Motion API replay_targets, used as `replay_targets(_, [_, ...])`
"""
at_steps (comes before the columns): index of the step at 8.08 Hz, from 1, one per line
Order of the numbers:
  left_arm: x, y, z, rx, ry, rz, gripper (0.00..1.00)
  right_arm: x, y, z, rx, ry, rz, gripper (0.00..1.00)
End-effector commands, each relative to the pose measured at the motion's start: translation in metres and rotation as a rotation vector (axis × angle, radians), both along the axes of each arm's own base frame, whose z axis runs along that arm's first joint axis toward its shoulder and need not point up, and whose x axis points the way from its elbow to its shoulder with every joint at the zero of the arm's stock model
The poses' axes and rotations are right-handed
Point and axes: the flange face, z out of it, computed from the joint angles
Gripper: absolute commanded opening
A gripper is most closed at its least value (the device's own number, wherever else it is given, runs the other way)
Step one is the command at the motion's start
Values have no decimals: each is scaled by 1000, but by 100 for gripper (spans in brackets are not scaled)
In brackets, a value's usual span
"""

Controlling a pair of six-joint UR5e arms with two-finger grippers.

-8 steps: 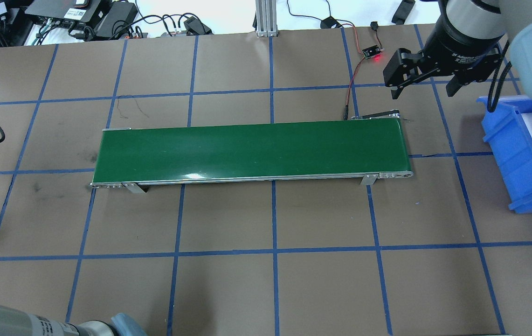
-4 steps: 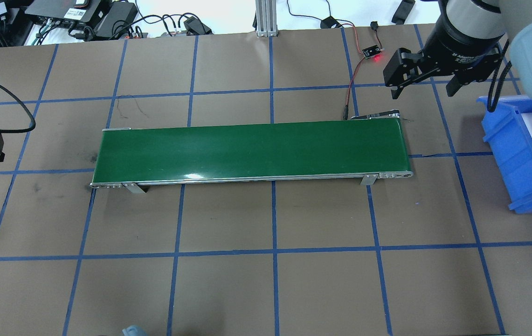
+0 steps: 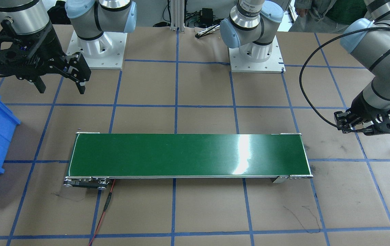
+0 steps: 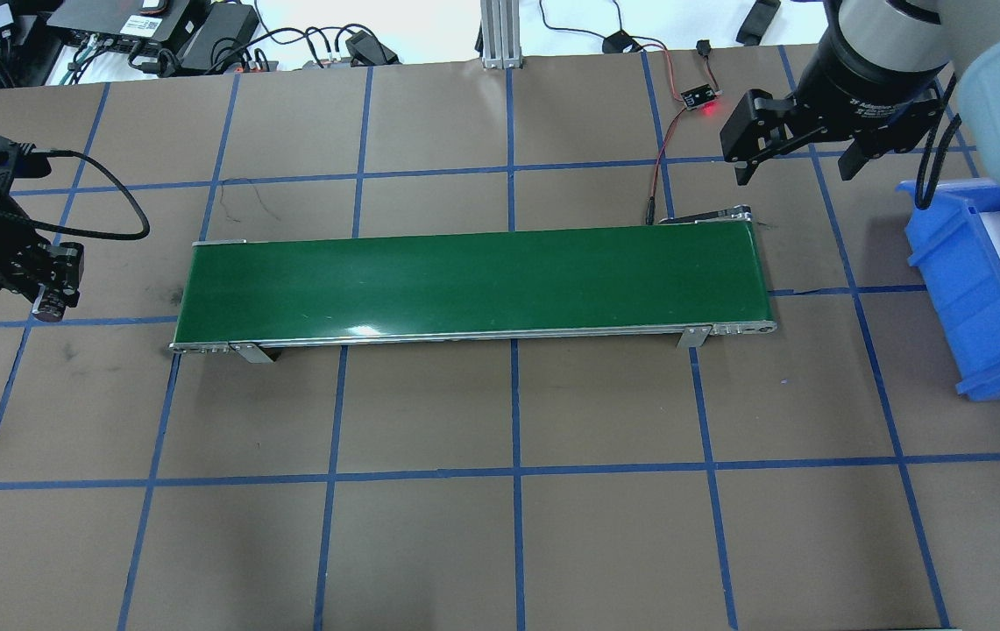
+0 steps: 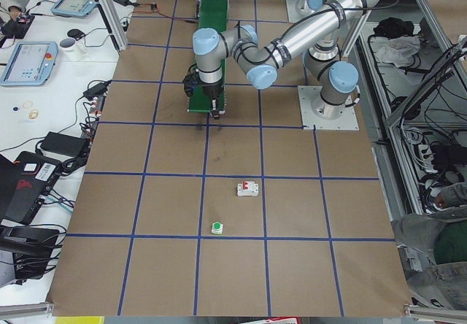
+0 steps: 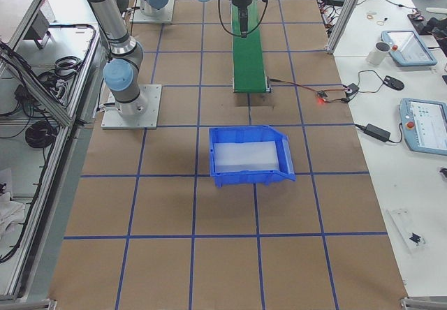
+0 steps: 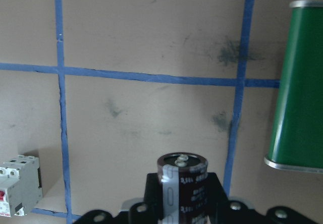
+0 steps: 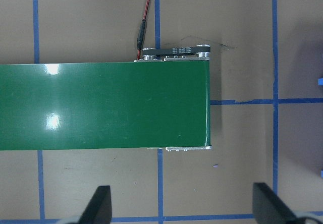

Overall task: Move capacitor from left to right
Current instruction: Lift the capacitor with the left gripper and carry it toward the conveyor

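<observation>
On my left wrist feed the nearest thing is the capacitor, pinched between the fingers of the left gripper, its silvery end pointing away from the wrist. It sits over bare brown tabletop, just off the left end of the green conveyor belt and not over the belt. Beyond it, low in the corner of that same feed, a white circuit breaker with a red switch rests on the tabletop, well apart from the belt.

I see nothing lying on the belt itself along its length. Past its right end the right gripper hangs above the tabletop with its fingers spread wide and nothing between them. Near it, a small board with a red light lies on the tabletop with red wires running from it.

Farthest to the right is the blue bin, standing apart from the belt end. Its floor looks pale white, possibly a liner or sheet; from these cameras I can't tell which. I make out no parts inside it.
</observation>
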Motion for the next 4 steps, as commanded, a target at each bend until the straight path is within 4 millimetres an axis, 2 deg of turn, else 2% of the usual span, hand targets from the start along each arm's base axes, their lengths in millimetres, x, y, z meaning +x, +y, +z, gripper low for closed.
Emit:
replay_targets(1, [-48, -13, -7, 13, 70, -77, 0, 0, 0, 0, 0, 0, 1, 100])
replay_targets(2, [-81, -20, -11, 25, 76, -144, 0, 0, 0, 0, -1, 0, 1, 100])
replay_targets(4, [-126, -27, -21, 41, 93, -226, 0, 0, 0, 0, 0, 0, 2, 100])
